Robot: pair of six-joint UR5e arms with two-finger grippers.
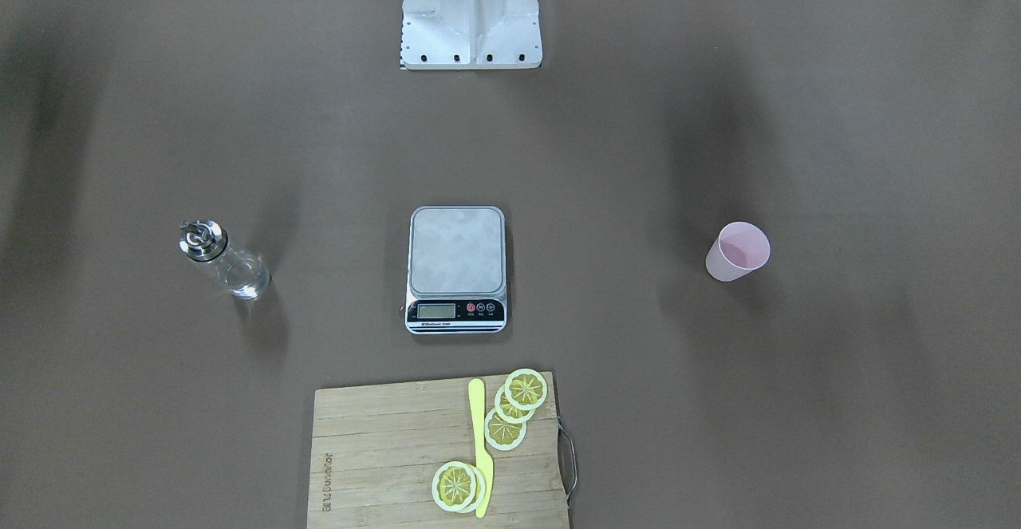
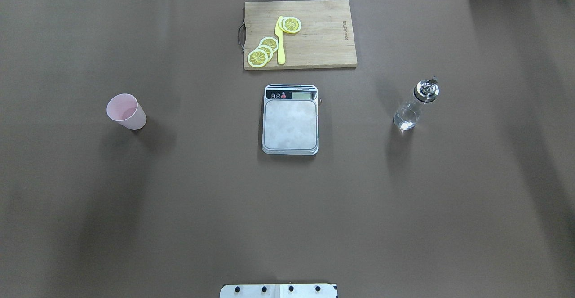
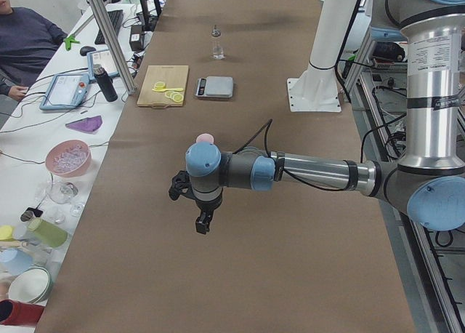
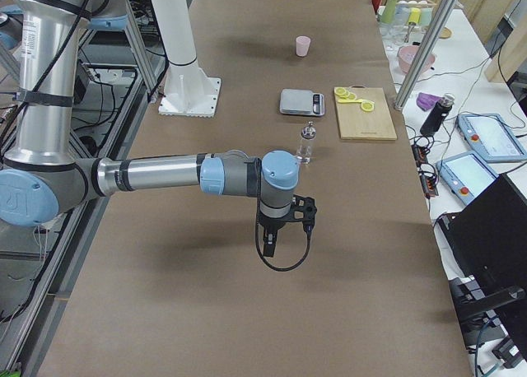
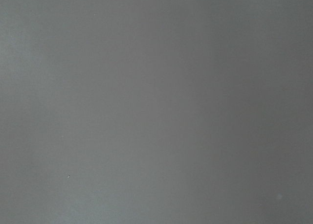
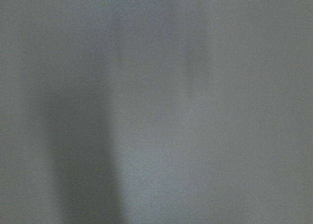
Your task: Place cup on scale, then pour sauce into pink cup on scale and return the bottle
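Note:
The pale pink cup (image 2: 126, 111) stands upright on the brown table, far to the left of the scale (image 2: 290, 119), whose silver platform is bare. The clear bottle (image 2: 415, 104) with a metal spout stands to the scale's right, with clear sauce (image 2: 406, 117) in its lower part. Only the side views show the grippers. My left gripper (image 3: 203, 220) hangs above the table on the near side of the cup (image 3: 205, 138). My right gripper (image 4: 269, 245) hangs on the near side of the bottle (image 4: 307, 143). I cannot tell whether either is open or shut. Both wrist views show only blurred grey.
A wooden cutting board (image 2: 314, 42) with lemon slices and a yellow knife lies beyond the scale. The white robot base (image 1: 471, 14) stands on the near side of the scale. A person (image 3: 22, 42) sits at a cluttered side bench along the table's far edge.

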